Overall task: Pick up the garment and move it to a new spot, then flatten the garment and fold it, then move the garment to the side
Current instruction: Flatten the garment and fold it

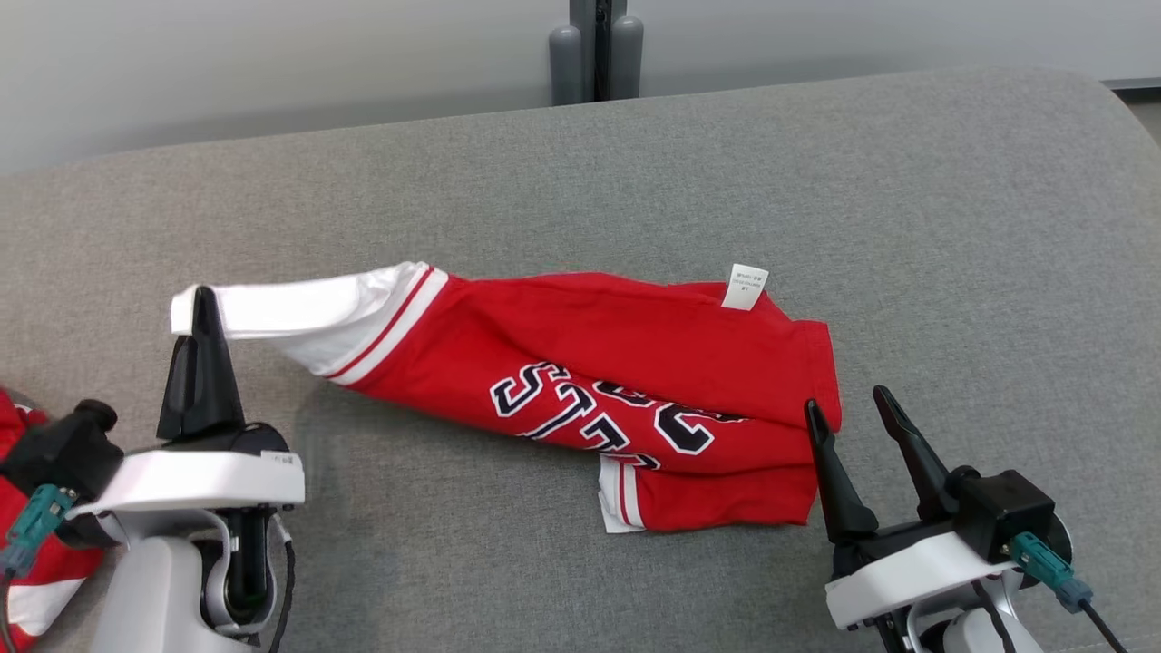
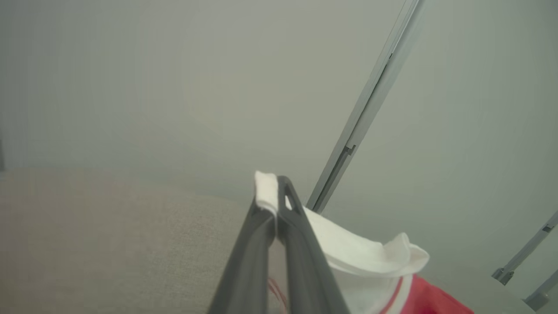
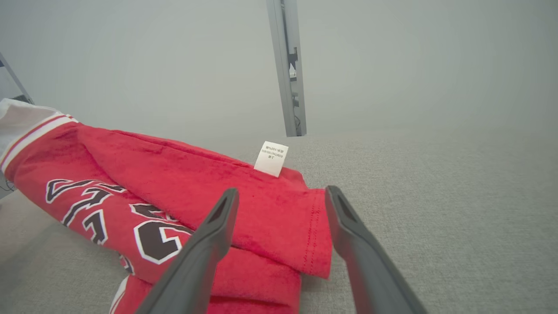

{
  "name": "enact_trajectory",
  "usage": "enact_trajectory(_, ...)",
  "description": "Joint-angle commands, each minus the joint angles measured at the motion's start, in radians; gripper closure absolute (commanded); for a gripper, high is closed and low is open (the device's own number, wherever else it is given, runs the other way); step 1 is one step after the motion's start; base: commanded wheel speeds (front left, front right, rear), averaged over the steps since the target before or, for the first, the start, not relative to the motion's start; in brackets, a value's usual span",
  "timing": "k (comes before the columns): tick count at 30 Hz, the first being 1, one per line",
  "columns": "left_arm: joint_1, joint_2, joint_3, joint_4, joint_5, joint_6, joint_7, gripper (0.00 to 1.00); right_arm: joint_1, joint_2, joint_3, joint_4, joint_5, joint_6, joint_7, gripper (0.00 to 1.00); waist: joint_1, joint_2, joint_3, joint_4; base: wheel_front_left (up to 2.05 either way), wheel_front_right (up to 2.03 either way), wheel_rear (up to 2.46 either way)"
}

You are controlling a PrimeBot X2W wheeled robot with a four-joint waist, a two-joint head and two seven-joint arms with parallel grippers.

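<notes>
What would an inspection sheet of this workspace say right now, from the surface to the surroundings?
Surface: grey fabric pad.
Job's things: red garment, partly folded, lying on the pad; its white label sticks up.
Clutter: a red-and-white cloth at the lower left edge.
Pincers: left pincer shut on the garment's white sleeve, held off the pad; right pincer open at the garment's right hem.
Cables: a teal plug with a dark cable at the right wrist, another at the left.
Surroundings: pale wall, grey post behind the pad.

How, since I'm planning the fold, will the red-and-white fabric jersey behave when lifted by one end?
Red-and-white fabric jersey: probably floppy, since its white sleeve sags from the shut left claw. Likely light: one pinch lifts that end. Its folded layers may slide apart.
</notes>
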Motion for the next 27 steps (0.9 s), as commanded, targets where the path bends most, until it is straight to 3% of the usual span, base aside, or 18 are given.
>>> enact_trajectory(1, 0.022, -0.002, 0.015, 0.002, 0.013, -0.009, -0.001, 1.00, 0.014, -0.006, -0.009, 0.007, -0.004, 0.002, -0.005, 0.00, 0.0000, 0.0000, -0.004, 0.007, 0.00, 0.00, 0.00)
enact_trajectory(13, 0.103, -0.017, 0.006, 0.108, 0.125, -0.009, -0.001, 1.00, 0.015, -0.006, -0.002, 0.039, 0.000, 0.002, -0.005, 0.00, 0.0000, 0.0000, -0.046, 0.013, 0.00, 0.00, 0.00)
enact_trajectory(14, 0.110, -0.018, 0.001, 0.122, 0.127, -0.008, -0.001, 0.87, 0.019, -0.007, -0.002, 0.042, -0.001, 0.002, -0.005, 0.00, 0.0000, 0.0000, -0.053, 0.012, 0.00, 0.00, 0.00)
enact_trajectory(15, 0.117, -0.020, -0.003, 0.131, 0.125, -0.008, -0.001, 0.67, 0.022, -0.006, 0.000, 0.044, -0.001, 0.002, -0.005, 0.00, 0.0000, 0.0000, -0.060, 0.010, 0.00, 0.00, 0.00)
enact_trajectory(16, 0.126, -0.020, -0.006, 0.142, 0.118, -0.008, -0.001, 0.57, 0.024, -0.006, 0.001, 0.046, -0.002, 0.002, -0.005, 0.00, 0.0000, 0.0000, -0.067, 0.009, 0.00, 0.00, 0.00)
enact_trajectory(18, 0.138, -0.023, -0.016, 0.176, 0.092, -0.013, -0.001, 0.12, 0.034, -0.007, 0.004, 0.049, -0.003, 0.002, -0.005, 0.00, 0.0000, 0.0000, -0.083, 0.007, 0.00, 0.00, 0.00)
enact_trajectory(19, 0.137, -0.022, -0.019, 0.191, 0.082, -0.010, -0.001, 0.00, 0.037, -0.006, 0.005, 0.050, -0.004, 0.002, -0.005, 0.00, 0.0000, 0.0000, -0.089, 0.007, 0.00, 0.00, 0.00)
enact_trajectory(27, 0.163, -0.024, -0.072, 0.307, 0.096, 0.082, 0.011, 0.00, 0.050, -0.006, 0.015, 0.057, -0.008, 0.002, -0.005, 0.00, 0.0000, 0.0000, -0.133, 0.010, 0.00, 0.00, 0.00)
